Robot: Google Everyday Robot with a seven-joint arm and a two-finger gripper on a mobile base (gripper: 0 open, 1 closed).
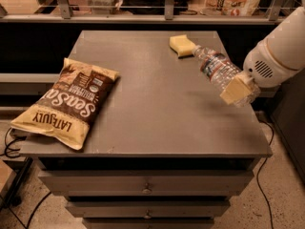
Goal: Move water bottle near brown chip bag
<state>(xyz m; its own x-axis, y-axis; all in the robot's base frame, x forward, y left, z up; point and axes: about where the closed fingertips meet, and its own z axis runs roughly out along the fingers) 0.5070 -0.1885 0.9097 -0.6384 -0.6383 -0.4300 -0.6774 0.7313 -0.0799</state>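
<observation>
Camera view is giving me the grey table [157,113] from the front and a little from above, with drawers [147,187] under its top. At the right side the white arm [281,49] is reaching in from the edge of the picture, and the gripper [234,86] is hanging above the right part of the table top, near its right edge. Its fingers are gripping the bottom end of the water bottle [217,68]. I am seeing 1 tan finger pad [237,90] pressing on the near side of the bottle, while the other finger is hiding behind it. The water bottle is lying tilted in the grip, with the cap end pointing up and to the left, toward the back of the table, and the label band is showing near the neck. It is looking lifted off the surface, because a soft shadow is lying on the table below it. The cap is appearing just beside the yellow sponge [181,45], which is resting at the back right of the table; I cannot tell if they are touching. The brown chip bag [69,101] is lying flat at the front left, with its near corner hanging over the table edge, well apart from the water bottle and the gripper.
</observation>
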